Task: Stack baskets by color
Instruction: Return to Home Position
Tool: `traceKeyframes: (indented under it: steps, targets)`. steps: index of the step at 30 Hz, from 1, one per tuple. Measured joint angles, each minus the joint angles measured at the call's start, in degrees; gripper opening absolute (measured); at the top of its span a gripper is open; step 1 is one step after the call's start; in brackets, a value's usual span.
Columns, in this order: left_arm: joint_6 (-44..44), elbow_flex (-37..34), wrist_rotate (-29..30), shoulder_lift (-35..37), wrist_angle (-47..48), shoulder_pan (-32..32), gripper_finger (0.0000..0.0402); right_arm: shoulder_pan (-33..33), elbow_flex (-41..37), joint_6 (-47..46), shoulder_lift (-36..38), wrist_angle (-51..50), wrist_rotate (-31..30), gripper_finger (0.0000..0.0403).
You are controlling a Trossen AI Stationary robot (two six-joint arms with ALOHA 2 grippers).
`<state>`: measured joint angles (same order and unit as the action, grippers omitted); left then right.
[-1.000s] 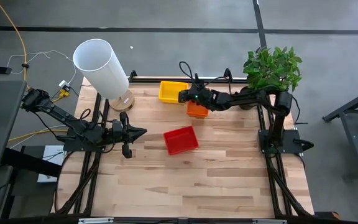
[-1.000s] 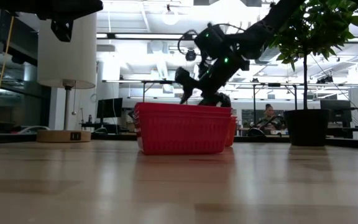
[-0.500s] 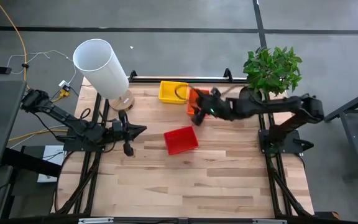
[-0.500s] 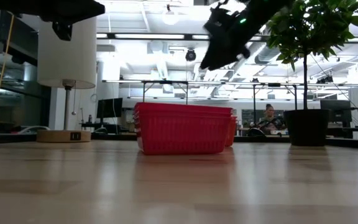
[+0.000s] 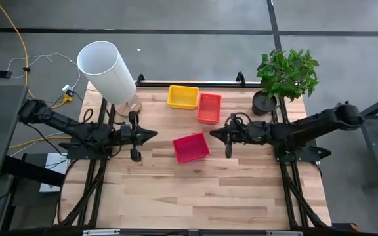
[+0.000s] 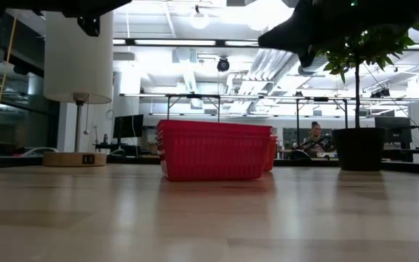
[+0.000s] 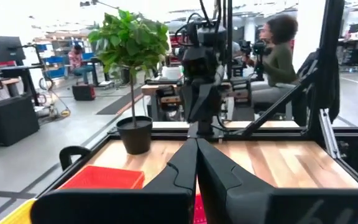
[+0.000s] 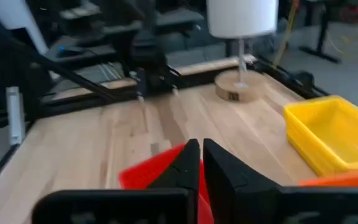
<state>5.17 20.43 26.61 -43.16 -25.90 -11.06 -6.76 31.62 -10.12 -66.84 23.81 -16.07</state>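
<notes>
A yellow basket (image 5: 183,96) and an orange basket (image 5: 209,107) sit side by side on their bottoms near the table's far edge. A red basket (image 5: 191,147) rests on the table's middle, and the low view shows it in front of the orange one (image 6: 270,153). My left gripper (image 5: 151,136) is shut and hovers level, left of the red basket. My right gripper (image 5: 213,136) is also shut. It hovers right of the red basket, pointing toward it (image 8: 148,171). Neither gripper touches anything.
A big white cylinder on a round wooden base (image 5: 107,69) stands at the far left corner. A potted plant (image 5: 286,75) stands at the far right corner. Bare wooden tabletop (image 5: 202,190) stretches toward the near edge. People sit in the room behind the table.
My right gripper has left the orange basket at the far edge. It has risen, drawn back toward the near and right side, rolled its wrist and shut. The orange basket stays beside the yellow one.
</notes>
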Motion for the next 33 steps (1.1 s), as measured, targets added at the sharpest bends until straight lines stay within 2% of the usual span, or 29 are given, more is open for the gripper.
traceKeyframes:
  steps: [8, 14, 16, 21, 24, 28, 33]
  targets:
    - [-0.42, 0.00, -1.07, 0.02, 0.41, 2.33, 0.0000, -1.37, -0.60, 9.96, 1.29, -0.05, 0.24, 0.0005]
    - [1.53, -0.03, -0.83, 3.35, 3.54, 2.48, 0.0000, -1.38, -0.57, 7.16, 1.28, -0.66, 0.31, 0.0002]
    - [1.48, -0.04, -0.23, 6.50, 6.56, 2.48, 0.0000, -1.49, -0.57, 7.44, 1.28, -1.29, 0.66, 0.0001]
    - [-0.20, -0.40, 1.03, 18.88, 21.40, 2.59, 0.0000, -1.56, -0.57, 7.25, 1.27, -2.62, 0.89, 0.0000]
    - [0.20, -3.51, -2.28, 25.56, 25.27, 3.47, 0.0000, -1.56, -0.57, 7.47, 1.26, -2.86, 0.90, 0.0000]
    - [1.24, -9.41, -10.39, 32.38, 22.70, 6.34, 0.0000, -1.53, -0.57, 8.21, 1.26, -3.01, 1.28, 0.0000]
    - [0.44, -13.97, -14.22, 37.12, 22.18, 11.53, 0.0000, -1.53, -0.55, 7.20, 1.26, -3.14, 2.22, 0.0000]
